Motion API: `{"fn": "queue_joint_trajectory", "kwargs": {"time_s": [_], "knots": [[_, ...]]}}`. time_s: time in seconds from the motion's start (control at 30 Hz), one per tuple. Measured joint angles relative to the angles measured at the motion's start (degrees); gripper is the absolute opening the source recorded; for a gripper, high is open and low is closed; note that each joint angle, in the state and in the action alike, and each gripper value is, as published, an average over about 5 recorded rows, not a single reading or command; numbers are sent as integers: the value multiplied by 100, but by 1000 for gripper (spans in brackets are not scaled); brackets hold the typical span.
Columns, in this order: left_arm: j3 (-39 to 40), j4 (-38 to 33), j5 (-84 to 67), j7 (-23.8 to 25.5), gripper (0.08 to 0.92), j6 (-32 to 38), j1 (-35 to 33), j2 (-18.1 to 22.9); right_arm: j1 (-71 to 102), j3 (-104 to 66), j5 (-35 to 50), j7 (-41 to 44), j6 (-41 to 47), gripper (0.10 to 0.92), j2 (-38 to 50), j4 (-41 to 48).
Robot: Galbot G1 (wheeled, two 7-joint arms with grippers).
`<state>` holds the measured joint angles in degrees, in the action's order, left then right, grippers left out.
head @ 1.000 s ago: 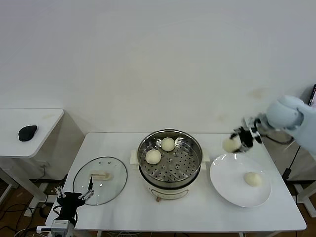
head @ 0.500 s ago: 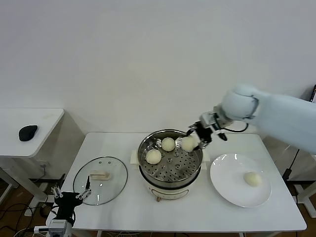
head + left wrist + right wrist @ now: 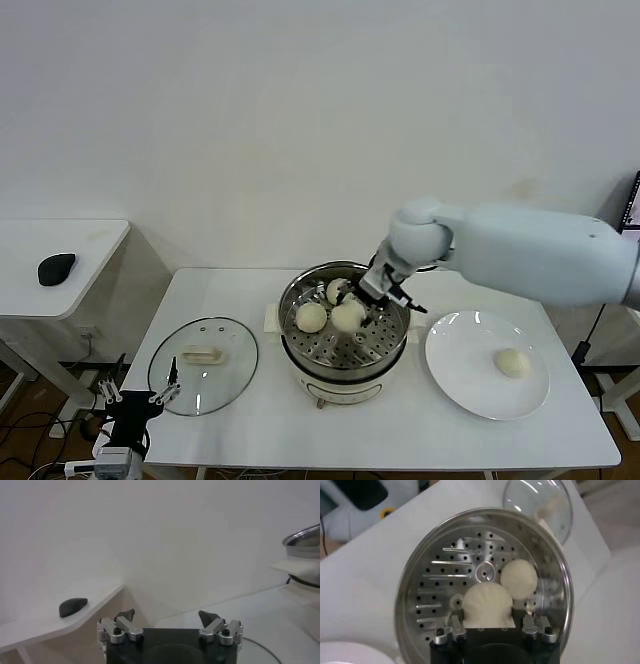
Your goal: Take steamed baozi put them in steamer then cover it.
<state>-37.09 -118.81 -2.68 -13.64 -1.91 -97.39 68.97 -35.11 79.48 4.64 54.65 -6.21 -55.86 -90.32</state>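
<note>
The steamer stands mid-table, and its perforated tray fills the right wrist view. My right gripper reaches down into it, shut on a cream-white baozi held low over the tray. Two more baozi lie on the tray beside it; one of them shows in the wrist view. Another baozi rests on the white plate. The glass cover lies flat to the steamer's left. My left gripper hangs open and empty by the table's front left corner.
A side table on the far left carries a black mouse. The right arm's white forearm stretches across above the plate. The steamer's rim shows at the edge of the left wrist view.
My right arm has swung leftwards from above the plate to the steamer, carrying the baozi, and lowered it towards the tray. The left arm has hardly moved.
</note>
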Motion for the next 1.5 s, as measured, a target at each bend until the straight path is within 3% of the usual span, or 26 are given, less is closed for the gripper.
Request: {"fn": "queue_joint_trajectory", "kwargs": {"time_s": [0.47,0.73,0.87,1.1,1.5], "knots": [[-31,60,2,-20,823,32,-20,35,81,230,-585,82,-697,610,-276,-45],[-29,28,11,-27,823,34,-12,28,26,176,-648,65,-864,793,-232,-62],[-61,17,-5,-26,823,34,-4,-22,-78,80,-532,147,-818,820,-106,-97],[-73,15,-39,-20,823,37,17,-115,-328,-91,-221,353,-222,823,371,-182],[26,13,-40,-13,823,41,84,-253,-408,-370,243,483,1742,823,1936,-614]]}}
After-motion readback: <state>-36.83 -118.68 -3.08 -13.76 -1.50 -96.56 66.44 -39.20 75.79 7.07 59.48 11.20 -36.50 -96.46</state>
